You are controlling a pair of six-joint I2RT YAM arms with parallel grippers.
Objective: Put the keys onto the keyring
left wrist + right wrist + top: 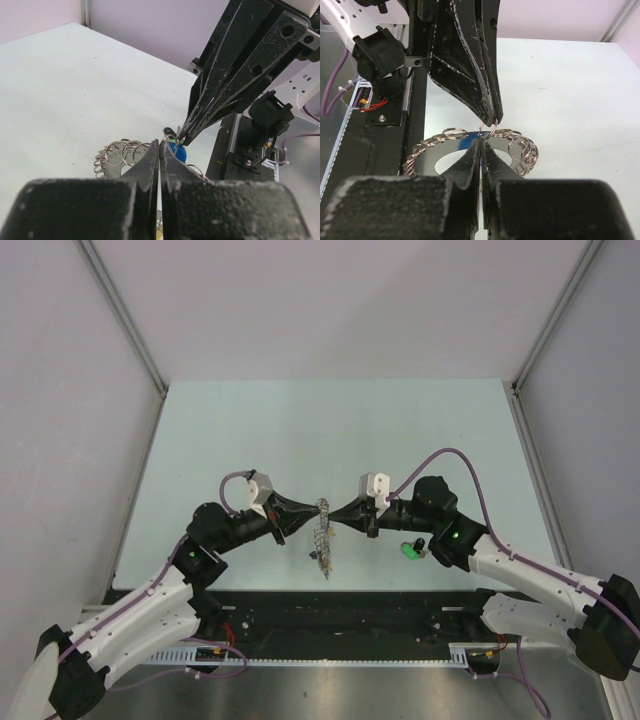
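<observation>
Keyring [321,527] on the top cam, where's it at? (dex)

Right between the two tips, which meet nose to nose over the table [250,430]. Left gripper [314,510] and right gripper [333,518] both look pressed together. Something small and coloured dangles just under the ring, too tiny to call. A green-headed key [408,551] sits beside the right arm. (moz)

Left wrist cam? (dex)

Its own fingers are flat together, no gap. Wire loops [120,151] of the keyring fan out on one side of the tips, and a blue key head [179,151] is just on the other side. The right gripper's closed tips point down at that blue key. What they pinch, can't tell. (moz)

Right wrist? (dex)

Own fingers closed too, ring plate right at the tips. The left gripper hangs above, nipping one small wire loop at the ring's rim. (moz)
</observation>
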